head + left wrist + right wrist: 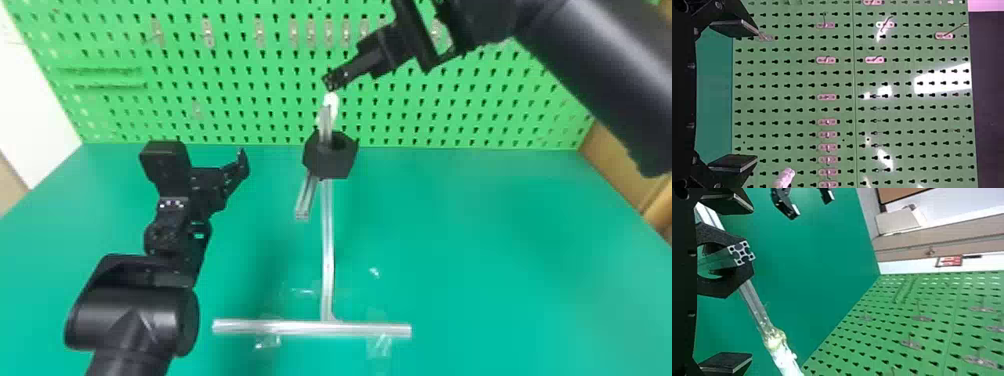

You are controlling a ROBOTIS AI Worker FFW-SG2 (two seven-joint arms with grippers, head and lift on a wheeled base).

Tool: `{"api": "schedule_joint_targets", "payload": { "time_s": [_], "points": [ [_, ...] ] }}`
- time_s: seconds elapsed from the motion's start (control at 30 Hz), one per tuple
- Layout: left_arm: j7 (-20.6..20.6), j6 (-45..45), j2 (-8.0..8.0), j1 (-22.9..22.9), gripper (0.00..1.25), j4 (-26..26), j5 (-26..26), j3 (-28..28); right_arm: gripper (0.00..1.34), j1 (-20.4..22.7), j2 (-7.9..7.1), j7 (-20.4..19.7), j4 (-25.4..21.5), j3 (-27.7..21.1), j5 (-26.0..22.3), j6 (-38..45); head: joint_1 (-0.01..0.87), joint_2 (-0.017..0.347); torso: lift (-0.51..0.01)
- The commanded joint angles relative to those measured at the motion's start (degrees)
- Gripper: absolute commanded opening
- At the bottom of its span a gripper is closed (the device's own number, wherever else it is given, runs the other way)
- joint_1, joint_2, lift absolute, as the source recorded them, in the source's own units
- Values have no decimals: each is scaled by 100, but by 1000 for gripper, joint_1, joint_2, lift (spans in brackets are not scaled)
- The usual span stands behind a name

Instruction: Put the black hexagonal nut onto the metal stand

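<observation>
Bordering green pegboard [240,116], green tabletop [475,260] under metal stand [327,245], left tool [204,151] spread, right tool [336,80] spread

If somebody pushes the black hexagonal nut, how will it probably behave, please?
The black hexagonal nut may swing or slide on the bar through its wide hole. Its flat sides should resist rolling. Its thick walls look stiff, so bending seems unlikely.
</observation>
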Motion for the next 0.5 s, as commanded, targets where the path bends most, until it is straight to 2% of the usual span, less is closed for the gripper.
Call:
{"api": "schedule_joint_targets", "payload": {
  "time_s": [0.0,0.17,0.37,0.47],
  "points": [
    [0,-8,9,22,1097,-9,24,24,1339,277,-44,13,-605,-744,374,209,693,81,-1],
    [0,-8,44,48,1095,-62,59,51,1339,637,-53,268,-1150,-1588,823,271,693,81,-1],
    [0,-8,53,101,1095,-158,59,121,1339,1235,-44,268,-1668,-2528,1077,165,693,81,-1],
    [0,-8,62,119,1095,-193,68,156,1339,1648,26,268,-1774,-2898,1104,-134,693,81,-1]
  ]
}}
